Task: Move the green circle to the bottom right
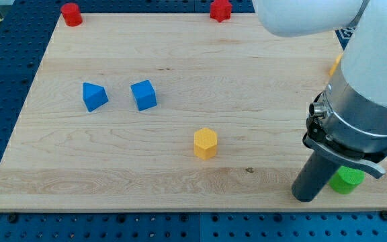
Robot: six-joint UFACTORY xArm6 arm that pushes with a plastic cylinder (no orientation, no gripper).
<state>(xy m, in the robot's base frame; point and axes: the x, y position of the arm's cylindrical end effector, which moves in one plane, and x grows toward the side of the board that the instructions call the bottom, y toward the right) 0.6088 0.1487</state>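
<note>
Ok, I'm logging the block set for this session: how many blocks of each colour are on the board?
Red: 2, a cylinder and a star-like block at the view's top edge.
Blue: 2, a wedge-like block and a cube.
Yellow: 2, a hexagon and a sliver mostly hidden by the arm.
Green: 1, the green circle, just right of my tip.
Total: 7.

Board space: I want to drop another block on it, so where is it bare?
Bare: the bottom-left stretch below the blue blocks, left of the yellow hexagon; also the upper middle between the blue cube and the arm. Crowded: the bottom-right corner, where my tip sits left of the green circle.
</note>
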